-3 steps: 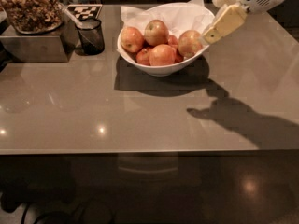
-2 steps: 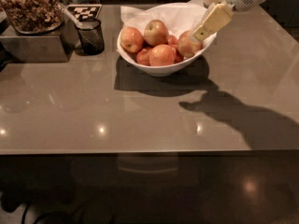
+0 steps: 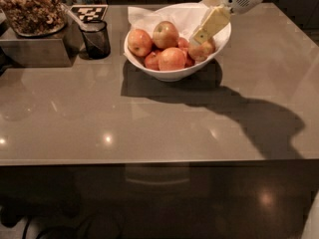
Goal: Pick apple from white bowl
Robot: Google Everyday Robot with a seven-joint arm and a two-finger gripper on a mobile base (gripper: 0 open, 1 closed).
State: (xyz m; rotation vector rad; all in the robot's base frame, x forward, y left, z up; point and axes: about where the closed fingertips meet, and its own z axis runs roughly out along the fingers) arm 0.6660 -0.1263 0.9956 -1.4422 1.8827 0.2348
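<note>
Apple (image 3: 203,51) first: dull red with a yellowish-tan patch, it lies at the right side of the white bowl (image 3: 174,75), against the inner wall, with the brighter orange-red apple (image 3: 172,59) just beside it toward the bowl's front and another red apple (image 3: 165,34) further in toward the bowl's middle. I judge it firm, smooth-skinned and fairly weighty for its size, so it should bear a sound squeeze without bruising, but its round waxy surface could slip out of a shallow pinch or roll against its neighbours. The best hold looks to be across its widest part, from above, with one side going down between it and the bowl's wall and the other between it and the neighbouring fruit. The gripper (image 3: 199,36) hangs over the bowl's right half, slanting down from beyond the bowl's right rim, its pale tip just above and slightly to the inner side of the apple, very near or perhaps touching its top. It has hold of nothing that I can see, and it stands open. White paper (image 3: 149,15) lines the bowl's far side.
</note>
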